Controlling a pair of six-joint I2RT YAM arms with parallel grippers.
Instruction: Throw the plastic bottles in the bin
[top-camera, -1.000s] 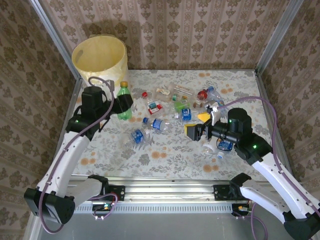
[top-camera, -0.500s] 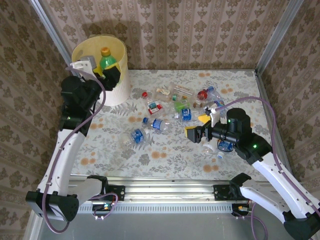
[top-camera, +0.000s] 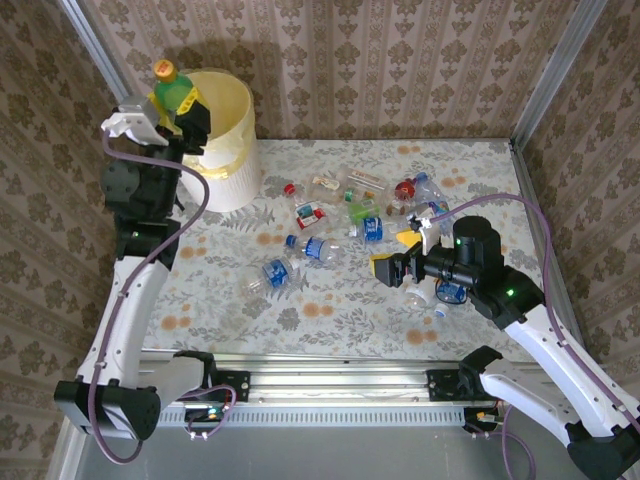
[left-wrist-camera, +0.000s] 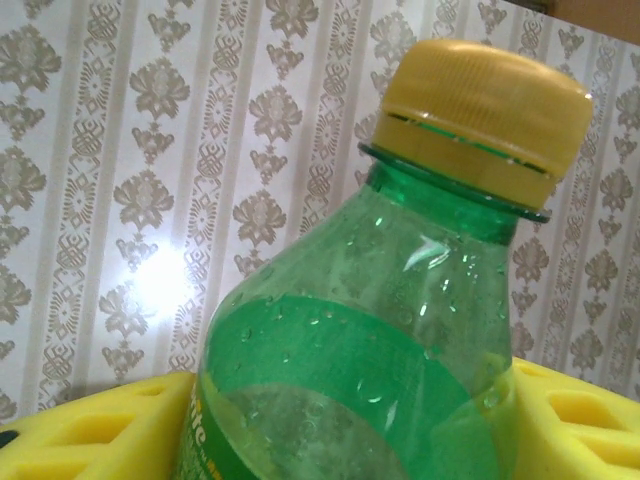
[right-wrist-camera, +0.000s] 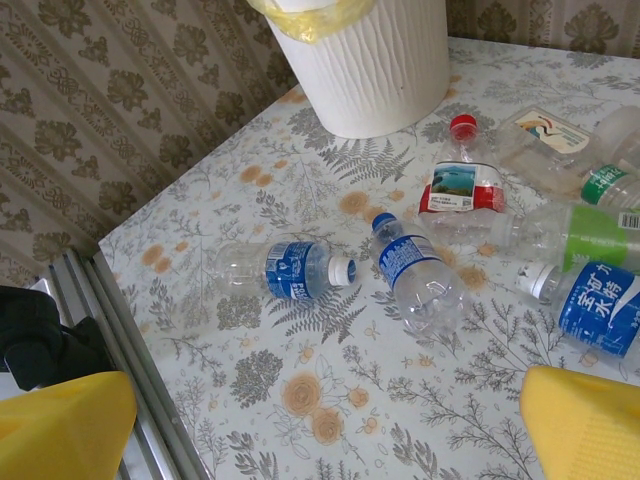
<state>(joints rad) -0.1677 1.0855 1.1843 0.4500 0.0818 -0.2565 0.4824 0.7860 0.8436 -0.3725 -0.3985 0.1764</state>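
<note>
Bottle (top-camera: 172, 88) pinched in the left gripper (top-camera: 170, 105), upper left, needs centring over the bin (top-camera: 236, 150) before letting go; right gripper (top-camera: 396, 252) hangs spread.

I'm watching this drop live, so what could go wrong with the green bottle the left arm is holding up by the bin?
The green bottle, shut in the left gripper, appears to sit over the left rim of the bin rather than its opening. Released here, it might strike the rim and bounce outside, perhaps off the table.
</note>
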